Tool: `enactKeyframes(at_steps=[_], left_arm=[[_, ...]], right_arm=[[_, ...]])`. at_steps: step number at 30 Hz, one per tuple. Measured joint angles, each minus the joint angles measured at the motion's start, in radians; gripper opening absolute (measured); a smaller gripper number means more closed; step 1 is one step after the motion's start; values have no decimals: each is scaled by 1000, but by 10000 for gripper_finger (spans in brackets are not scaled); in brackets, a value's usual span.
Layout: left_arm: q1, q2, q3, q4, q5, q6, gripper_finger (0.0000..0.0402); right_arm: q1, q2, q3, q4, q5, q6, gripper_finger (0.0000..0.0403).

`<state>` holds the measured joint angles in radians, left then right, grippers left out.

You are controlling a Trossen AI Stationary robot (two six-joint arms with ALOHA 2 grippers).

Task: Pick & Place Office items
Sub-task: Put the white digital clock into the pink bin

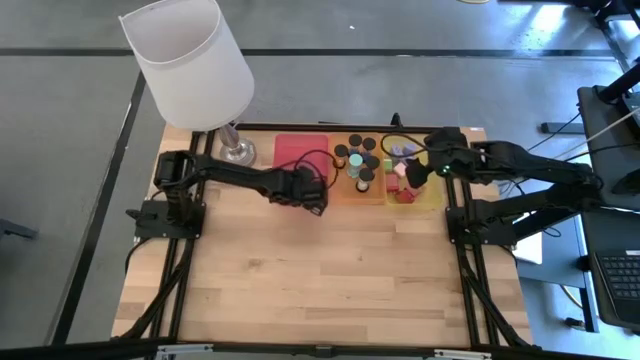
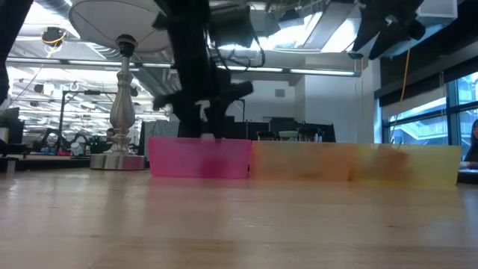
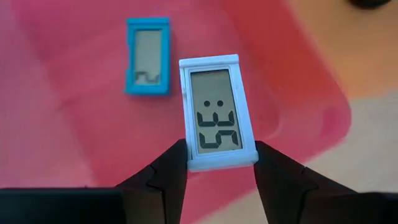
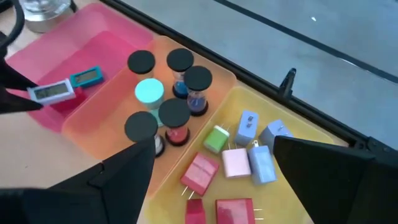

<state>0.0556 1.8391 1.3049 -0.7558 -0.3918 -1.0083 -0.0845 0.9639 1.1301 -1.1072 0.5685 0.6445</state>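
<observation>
The left pincer [image 3: 221, 174] is clenched on a white flat block with a small display [image 3: 216, 111], gripping its lower end so the block stands out ahead of the fingers. Just beyond it, inside the red tray [image 3: 81, 143], a teal flat block [image 3: 148, 56] lies flat, apart from the white one. In the high view this pincer [image 1: 312, 198] sits at the red tray's [image 1: 300, 147] near right corner.

The right pincer [image 4: 211, 180] is released, its fingers spread wide above the yellow tray [image 4: 298, 130]. Below and ahead of it lie lavender cubes [image 4: 261, 163], a pink cube [image 4: 236, 162], a green cube [image 4: 216, 138] and red pieces [image 4: 200, 172]. Farther out, the orange tray [image 4: 102, 124] holds black round cylinders [image 4: 174, 113], one apparently teal-topped [image 4: 149, 91]. A white-shaded lamp [image 1: 190, 62] stands on the desk [image 1: 320, 270] beyond the left arm.
</observation>
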Motion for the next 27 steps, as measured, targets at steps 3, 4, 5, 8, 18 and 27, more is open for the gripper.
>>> enactKeyframes(at_steps=[3,4,5,8,18,27], left_arm=[[44,-17,-58,84,26,32,153],[58,-21,-72,115,30,35,153],[71,-29,-86,119,31,39,153],[110,-58,-124,149,24,63,153],[231,-104,-275,352,-14,-11,153],[246,-97,-275,398,-182,20,153]], right_arm=[[-18,30,0,8,-6,3,331],[-23,39,0,7,-8,3,331],[-28,49,0,8,-9,3,331],[-39,82,0,15,-17,3,331],[-83,189,0,53,-64,3,331],[-114,267,0,78,-64,2,331]])
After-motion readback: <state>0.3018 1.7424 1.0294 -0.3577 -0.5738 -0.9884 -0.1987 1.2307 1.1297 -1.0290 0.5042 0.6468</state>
